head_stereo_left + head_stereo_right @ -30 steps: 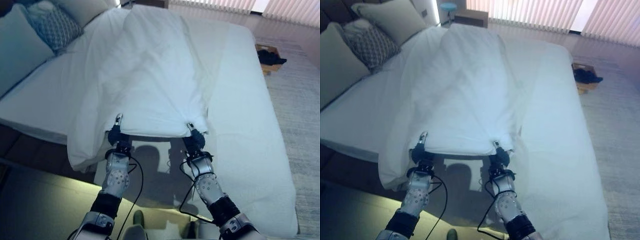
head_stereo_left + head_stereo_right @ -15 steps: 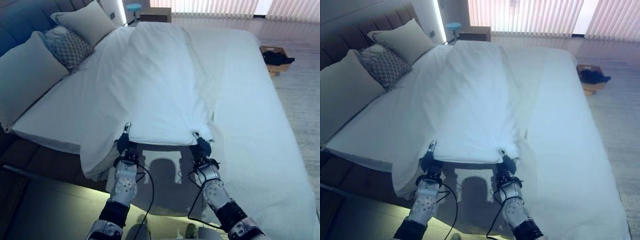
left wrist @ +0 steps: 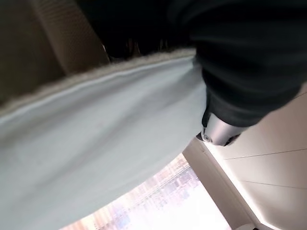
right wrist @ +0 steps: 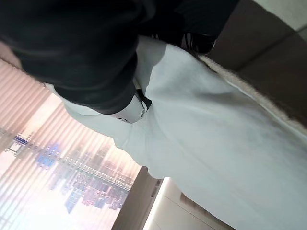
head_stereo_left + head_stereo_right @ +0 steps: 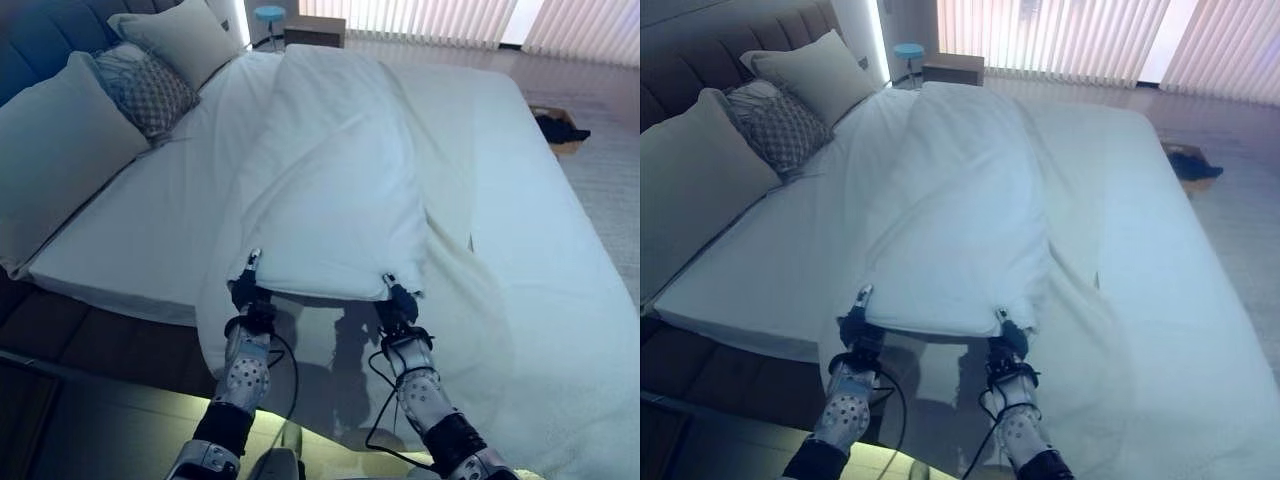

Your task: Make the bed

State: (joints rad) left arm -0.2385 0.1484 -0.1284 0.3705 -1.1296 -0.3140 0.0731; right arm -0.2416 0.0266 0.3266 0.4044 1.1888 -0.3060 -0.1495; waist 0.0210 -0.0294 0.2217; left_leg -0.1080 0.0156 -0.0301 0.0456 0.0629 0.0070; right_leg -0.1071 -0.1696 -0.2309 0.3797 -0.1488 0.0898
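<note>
- the left hand (image 5: 246, 291) and the right hand (image 5: 399, 303) each pinch the near hem of the white duvet (image 5: 335, 190), holding that edge lifted just above the near side of the bed (image 5: 530, 250); the wrist views show cloth clamped under each hand's dark cover.
- the duvet lies as a long bunched strip running from the hands to the far side of the bed, folded on itself, with bare sheet to its left and the cover spread out to its right.
- risk: the pinch looks shallow at both corners, so a sharp tug could let one corner slip out and the hem would sag unevenly.
- risk: pulling with the strip bunched like this would likely drag the folds along rather than spread them (the right-hand flap already trails loose on the bed).
- risk: uneven pull between the hands could skew the duvet toward the pillows (image 5: 60, 150) at the left.
- containers: a small open box (image 5: 562, 128) stands on the floor at the far right, well apart from the bed, with something dark in it; i cannot tell what.
</note>
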